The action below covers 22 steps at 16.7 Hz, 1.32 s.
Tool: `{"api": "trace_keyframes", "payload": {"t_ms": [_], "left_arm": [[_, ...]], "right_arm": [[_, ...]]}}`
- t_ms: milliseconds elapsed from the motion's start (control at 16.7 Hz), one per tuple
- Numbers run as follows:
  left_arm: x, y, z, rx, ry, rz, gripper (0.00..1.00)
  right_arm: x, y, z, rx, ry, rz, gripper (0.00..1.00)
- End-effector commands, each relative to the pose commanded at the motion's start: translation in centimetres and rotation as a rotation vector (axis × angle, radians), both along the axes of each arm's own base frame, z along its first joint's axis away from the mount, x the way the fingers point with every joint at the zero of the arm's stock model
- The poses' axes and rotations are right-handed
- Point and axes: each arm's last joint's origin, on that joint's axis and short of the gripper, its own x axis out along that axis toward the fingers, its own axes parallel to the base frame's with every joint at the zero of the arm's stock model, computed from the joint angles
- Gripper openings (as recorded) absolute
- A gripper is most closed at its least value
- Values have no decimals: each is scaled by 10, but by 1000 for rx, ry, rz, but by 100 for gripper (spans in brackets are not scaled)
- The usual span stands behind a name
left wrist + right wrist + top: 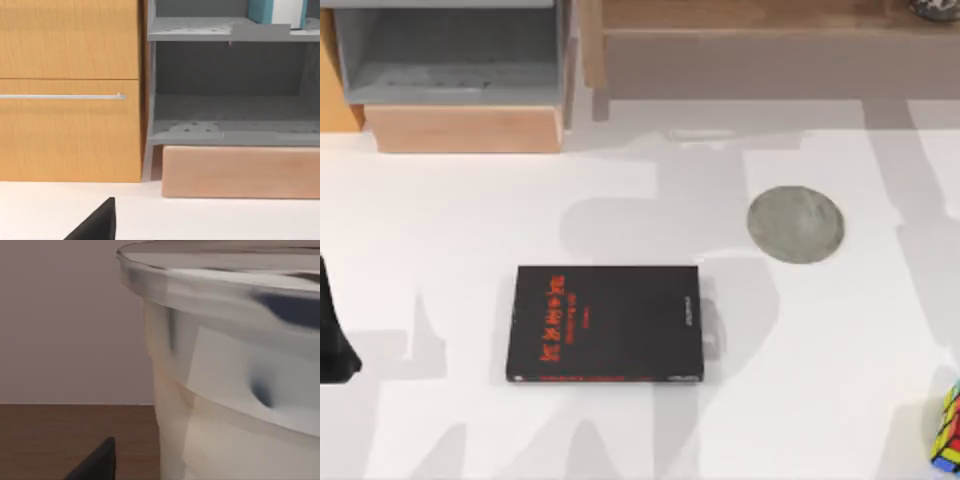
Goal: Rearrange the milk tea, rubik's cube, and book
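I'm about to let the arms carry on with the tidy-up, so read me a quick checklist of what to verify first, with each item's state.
1. Teal book is stored on the grey shelf in the left wrist view: ok.
2. Cup is close in front of the right claw's camera, above a brown wooden surface: ok.
3. Right claw gripping the cup: cannot tell.
4. Coaster is bare: ok.
5. Puzzle cube is at the table's right edge, not put away: not ok.
6. Black book lies flat mid-table: ok.

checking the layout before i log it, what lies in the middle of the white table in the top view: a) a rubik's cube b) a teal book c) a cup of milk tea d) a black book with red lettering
d, the black book with red lettering lies flat mid-table; the rubik's cube sits at the right edge.
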Motion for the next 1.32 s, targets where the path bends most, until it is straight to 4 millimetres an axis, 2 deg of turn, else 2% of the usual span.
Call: {"api": "trace_keyframes", "payload": {"t_ms": [240, 1020, 1320], "left_arm": [[0, 0, 0, 0, 0, 0, 100], [0, 0, 0, 0, 0, 0, 100], [0, 0, 0, 0, 0, 0, 100]], "right_arm": [[2, 0, -1, 0, 3, 0, 100], [2, 0, -1, 0, 3, 0, 2], [2, 0, -1, 0, 3, 0, 0]]}}
